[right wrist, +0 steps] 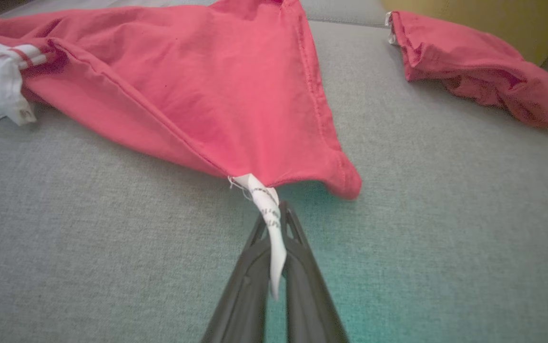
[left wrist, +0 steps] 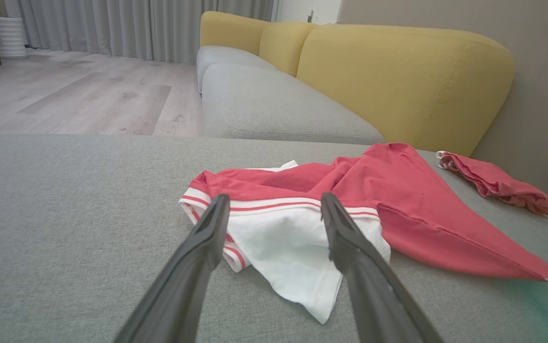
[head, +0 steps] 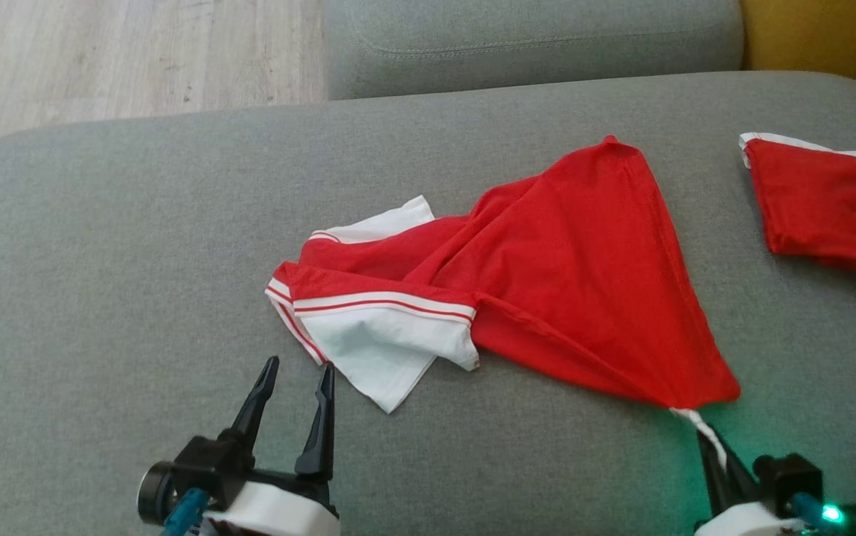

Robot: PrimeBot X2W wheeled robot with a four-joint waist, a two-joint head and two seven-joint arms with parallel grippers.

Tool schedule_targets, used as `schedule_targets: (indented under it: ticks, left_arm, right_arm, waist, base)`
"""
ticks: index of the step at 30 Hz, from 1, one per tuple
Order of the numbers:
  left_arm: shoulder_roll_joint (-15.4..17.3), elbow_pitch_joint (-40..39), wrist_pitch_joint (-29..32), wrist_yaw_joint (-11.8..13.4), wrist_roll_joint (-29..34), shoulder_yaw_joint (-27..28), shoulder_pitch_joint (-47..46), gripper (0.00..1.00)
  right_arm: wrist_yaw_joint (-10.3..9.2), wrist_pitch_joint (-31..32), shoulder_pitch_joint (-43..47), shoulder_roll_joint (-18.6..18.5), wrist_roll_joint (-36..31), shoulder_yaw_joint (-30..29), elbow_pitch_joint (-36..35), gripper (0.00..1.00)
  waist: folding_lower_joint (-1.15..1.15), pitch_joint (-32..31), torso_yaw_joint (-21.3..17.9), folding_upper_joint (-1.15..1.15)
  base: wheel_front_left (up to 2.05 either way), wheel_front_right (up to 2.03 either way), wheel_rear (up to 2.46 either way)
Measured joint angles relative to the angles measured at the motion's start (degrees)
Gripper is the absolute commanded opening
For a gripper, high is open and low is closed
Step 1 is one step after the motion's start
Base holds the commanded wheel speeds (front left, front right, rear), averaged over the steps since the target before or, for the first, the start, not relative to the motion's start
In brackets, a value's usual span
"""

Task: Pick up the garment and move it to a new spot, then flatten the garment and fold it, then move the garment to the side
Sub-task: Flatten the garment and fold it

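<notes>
flattening step: right end effector [right wrist: 279,209] pinches the garment's [head: 569,275] label [right wrist: 260,190]; left end effector [head: 300,366], spread wide beside its sleeve [head: 376,342], should grasp there next.

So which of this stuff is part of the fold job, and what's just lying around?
Job: red-and-white garment; its white label, clamped in the shut right gripper; open left gripper, near the white sleeve.
Lying about: second red cloth, apart at the right; yellow sofa back.
</notes>
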Motion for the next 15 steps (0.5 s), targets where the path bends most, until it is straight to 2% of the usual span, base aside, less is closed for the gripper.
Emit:
schedule_targets:
  ticks: [2,3,4,5,10,15]
  left_arm:
    - [0.0,0.1,0.0,0.0,0.0,-0.1,0.0,1.00]
    - [0.0,0.2,0.0,0.0,-0.2,-0.1,0.0,1.00]
    - [0.0,0.3,0.0,0.0,-0.5,-0.1,0.0,1.00]
    - [0.0,0.4,0.0,0.0,-0.6,-0.2,0.0,1.00]
    - [0.2,0.8,0.0,0.0,-0.9,-0.2,0.3,1.00]
    - [0.3,0.9,0.0,0.0,-1.5,-0.2,1.9,1.00]
  right_arm:
    - [0.00,-0.1,0.0,0.0,0.1,0.5,1.1,0.00]
    - [0.00,-0.4,0.0,0.0,0.3,1.0,1.8,0.22]
    - [0.00,-0.6,0.1,0.0,0.7,1.5,2.3,0.53]
    - [0.00,-0.9,0.2,0.0,1.0,1.8,2.6,1.00]
    - [0.00,-2.6,0.8,0.0,2.9,1.8,2.4,1.00]
    - [0.00,-3.5,0.6,0.0,3.8,1.4,-1.8,1.00]
  waist:
    - [0.00,-0.2,0.1,0.00]
    - [0.00,-0.4,0.1,0.00]
    - [0.00,-0.5,0.2,0.00]
    - [0.00,-0.7,0.2,0.00]
    - [0.00,-1.7,0.5,0.00]
    - [0.00,-3.1,0.6,0.00]
  base:
    - [0.00,0.00,0.00]
    - [0.00,0.00,0.00]
    - [0.00,0.00,0.00]
    - [0.00,0.00,0.00]
    - [0.00,0.00,0.00]
    - [0.00,0.00,0.00]
